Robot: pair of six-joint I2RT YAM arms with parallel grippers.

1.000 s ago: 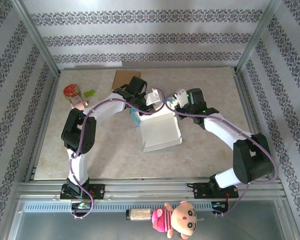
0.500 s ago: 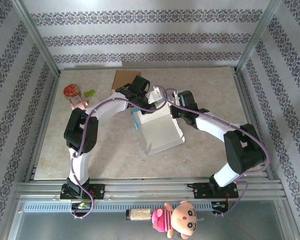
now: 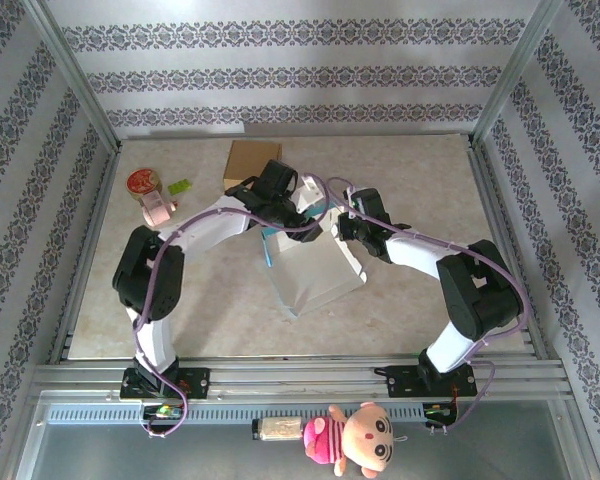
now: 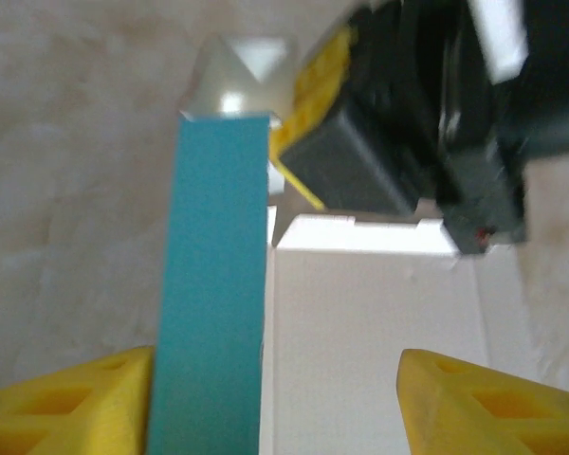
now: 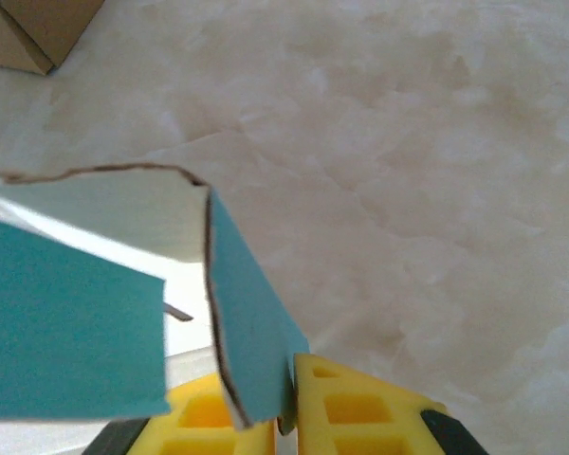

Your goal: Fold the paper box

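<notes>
- The paper box [image 3: 315,275] lies in the middle of the table [image 3: 420,170]. Its white inside faces up, and its near end points toward the arm bases.
- Judging by the thin, ragged edge seen from the right wrist, this is light card. It should bend readily along its scored lines, crease anywhere else if squeezed hard, and slide on the smooth tabletop when pushed from one side.
- The best holds look to be on the flaps and walls close to a fold line (a grip at a free corner would probably just curl it), with the other arm steadying the base.
- The left gripper [image 4: 275,379] stands spread wide over the far-left part of the box. An upright teal wall [image 4: 213,284] rises just inside its left finger [image 4: 66,403]. That picture is blurred, so I cannot tell whether the finger touches the wall.
- The right gripper [image 5: 286,417] has its jaws pressed together on a teal flap [image 5: 256,322] at the far-right corner. How deep the card sits between the pads is cut off at the bottom edge.
- From above, both wrists cover the far end of the box, so the state of its far wall is hidden.
- Beyond them, a brown cardboard box [image 3: 252,160] sits near the back of the table.
</notes>
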